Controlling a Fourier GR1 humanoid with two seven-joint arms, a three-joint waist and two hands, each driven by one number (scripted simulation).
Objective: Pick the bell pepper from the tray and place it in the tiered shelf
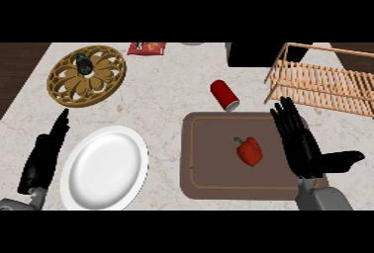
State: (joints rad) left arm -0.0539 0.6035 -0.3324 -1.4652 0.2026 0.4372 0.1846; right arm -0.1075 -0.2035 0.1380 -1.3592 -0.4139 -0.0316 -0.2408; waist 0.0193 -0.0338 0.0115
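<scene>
A red bell pepper (250, 150) with a green stem lies on the brown tray (211, 173) at centre right. My right hand (301, 148) hovers over the tray's right edge, just right of the pepper, fingers straight and pointing away, thumb out to the right, holding nothing. The wooden slatted tiered shelf (325, 81) stands at the upper right, beyond that hand. My left hand (45, 155) rests open at the left edge, fingers straight, beside the white plate.
A white plate (104, 168) lies left of the tray. A red can (224, 95) lies on its side above the tray. A round wooden trivet (86, 75) with a dark object sits upper left. A red packet (147, 48) and a black appliance (252, 54) are at the back.
</scene>
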